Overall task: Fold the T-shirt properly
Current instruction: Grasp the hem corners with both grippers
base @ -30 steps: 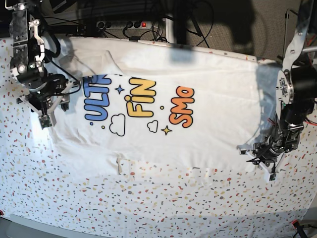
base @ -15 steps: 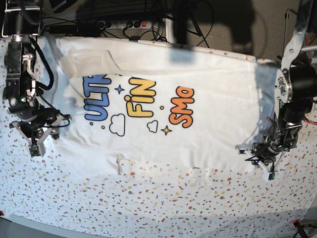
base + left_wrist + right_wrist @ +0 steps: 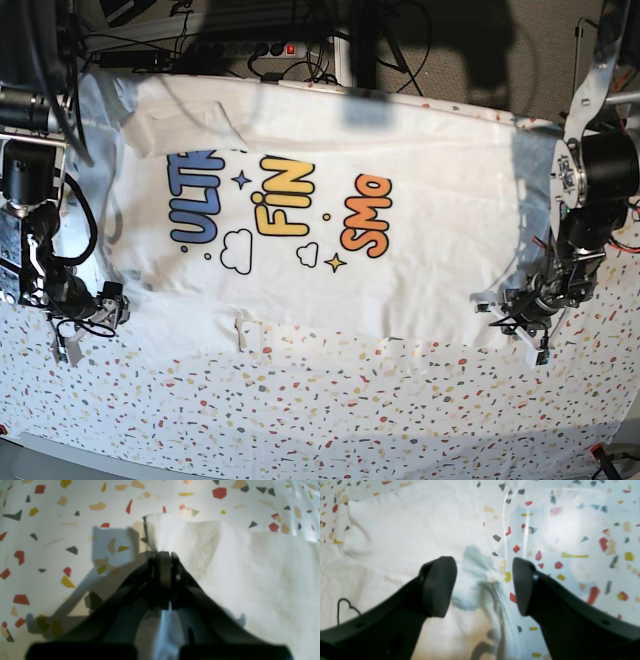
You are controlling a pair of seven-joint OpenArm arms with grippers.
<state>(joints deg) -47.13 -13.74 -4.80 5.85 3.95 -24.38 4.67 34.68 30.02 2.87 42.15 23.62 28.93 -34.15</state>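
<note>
Large white printed cotton T-shirt [image 3: 330, 230] partly folded on speckled desk [image 3: 300, 410]. Soft, light, limp; best taken at corners and hems. Left gripper [image 3: 162, 560] fingers pinched on hem corner; right gripper [image 3: 483, 585] fingers wide, empty, near edge.

One T-shirt [image 3: 420, 220], two grippers: left gripper [image 3: 522, 322], right gripper [image 3: 72, 330]
</note>
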